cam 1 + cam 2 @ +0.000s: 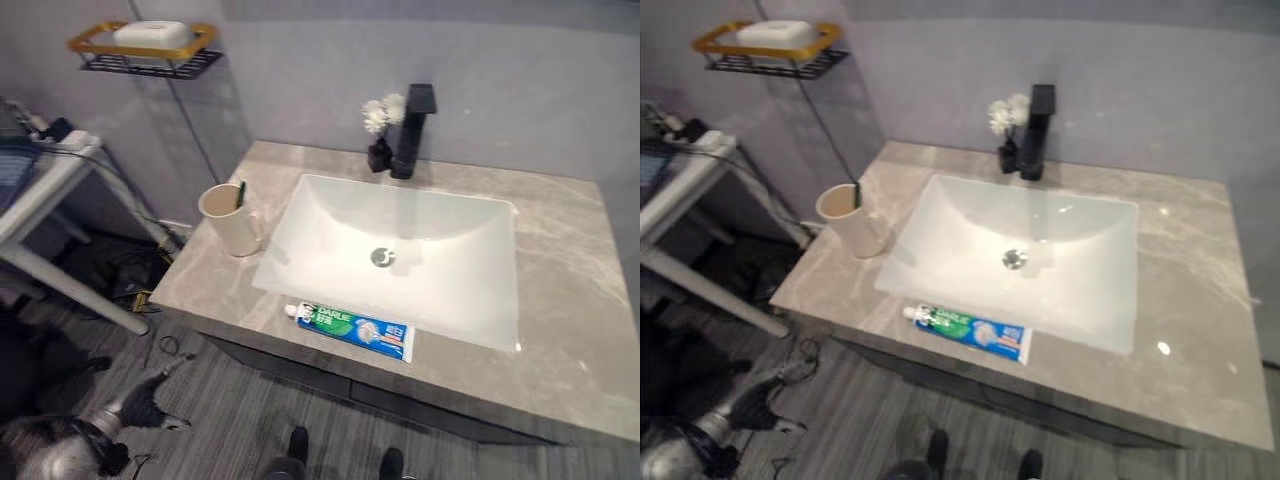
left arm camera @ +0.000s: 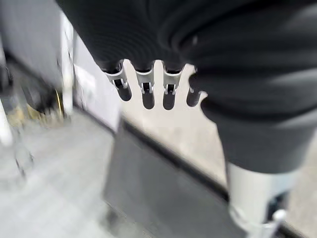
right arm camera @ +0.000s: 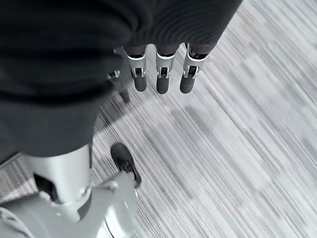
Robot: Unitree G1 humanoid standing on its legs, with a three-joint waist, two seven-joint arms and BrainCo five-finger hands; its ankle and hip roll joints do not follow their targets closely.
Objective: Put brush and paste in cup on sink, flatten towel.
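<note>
A cream cup (image 1: 232,220) stands on the grey stone counter (image 1: 570,300), left of the white sink basin (image 1: 470,300). The green handle of a toothbrush (image 1: 240,193) sticks up out of the cup. A blue and white toothpaste tube (image 1: 352,329) lies flat on the counter along the basin's front rim, cap to the left. My left hand (image 1: 150,400) hangs low beside the cabinet, below the counter; its fingers (image 2: 147,94) are relaxed and hold nothing. My right hand (image 3: 159,79) hangs over the striped floor, fingers straight and empty.
A black faucet (image 1: 412,130) and a small dark vase of white flowers (image 1: 380,128) stand behind the basin. A wire wall shelf (image 1: 150,62) with a white block in a yellow tray hangs at upper left. A white table (image 1: 40,200) stands at left.
</note>
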